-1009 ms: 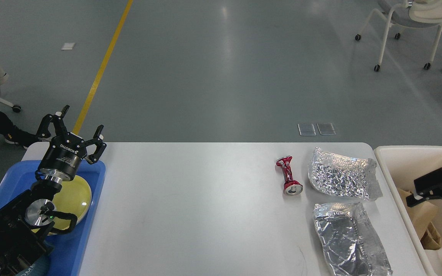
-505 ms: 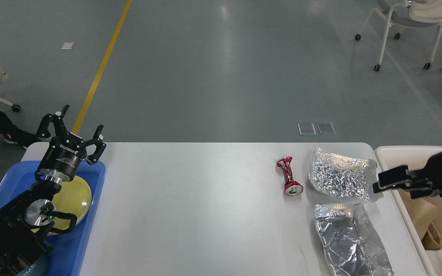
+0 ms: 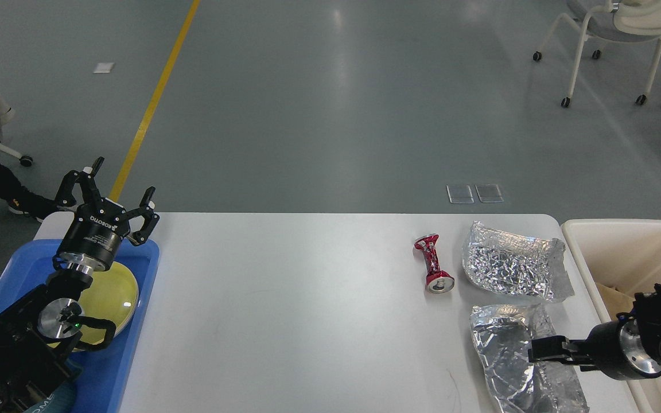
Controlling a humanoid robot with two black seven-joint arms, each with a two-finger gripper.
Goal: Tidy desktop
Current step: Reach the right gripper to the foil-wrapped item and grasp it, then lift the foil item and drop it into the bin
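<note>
The desktop (image 3: 307, 315) is a wide white-grey tabletop. A crushed red can (image 3: 434, 269) lies on its right part. Just right of the can rests a crinkled silver foil bag (image 3: 511, 261), and a second foil bag (image 3: 508, 338) lies nearer the front edge. My right gripper (image 3: 537, 351) reaches in from the right, low over this nearer bag, its dark fingers pointing left and too merged to tell apart. My left gripper (image 3: 121, 180) stands open and empty above the far end of a blue tray (image 3: 107, 378).
A yellow plate (image 3: 115, 292) lies in the blue tray at the left edge. A cream bin (image 3: 611, 241) with brown paper inside stands off the right end of the desktop. Chairs and a person's legs are on the floor beyond.
My right arm dropped from over the cream bin, shifting slightly left, toward the near foil bag. The left arm has stayed put.
</note>
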